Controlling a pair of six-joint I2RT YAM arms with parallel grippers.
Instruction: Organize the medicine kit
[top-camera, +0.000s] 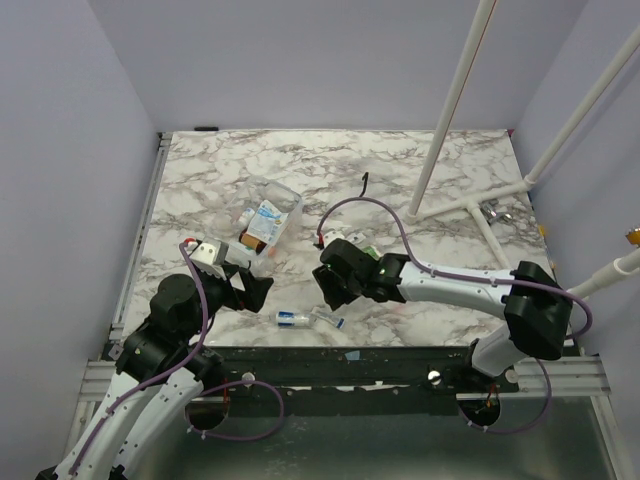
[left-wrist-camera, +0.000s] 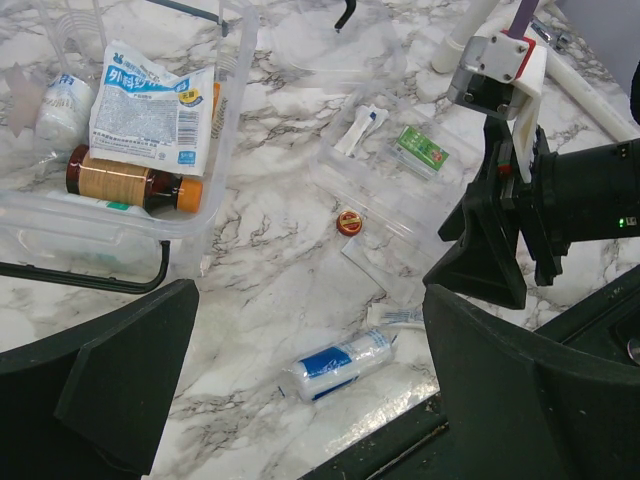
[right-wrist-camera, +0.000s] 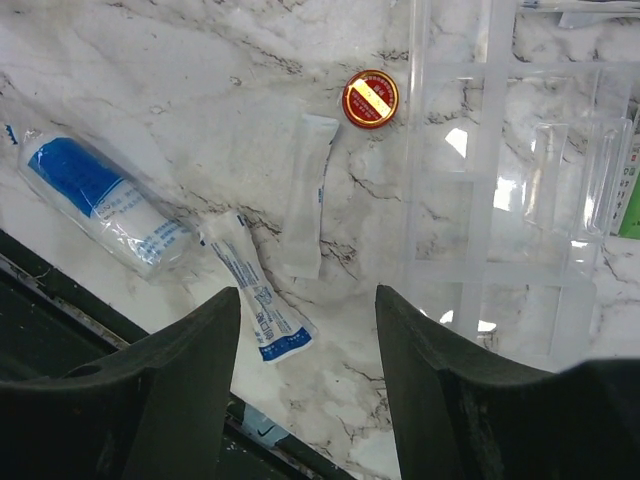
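Note:
The medicine kit, a clear box with a black handle, lies open at the table's middle left. It holds a white-and-blue packet, a brown bottle and a white bottle. A blue-and-white bandage roll lies near the front edge. My left gripper hangs open above it, holding nothing. My right gripper is open over a clear sachet, with a small printed sachet beside its left finger.
A clear divider tray lies right of the kit, holding a green packet and a white tube. A red round tin and a clear sachet lie loose. White pipe legs stand at the back right.

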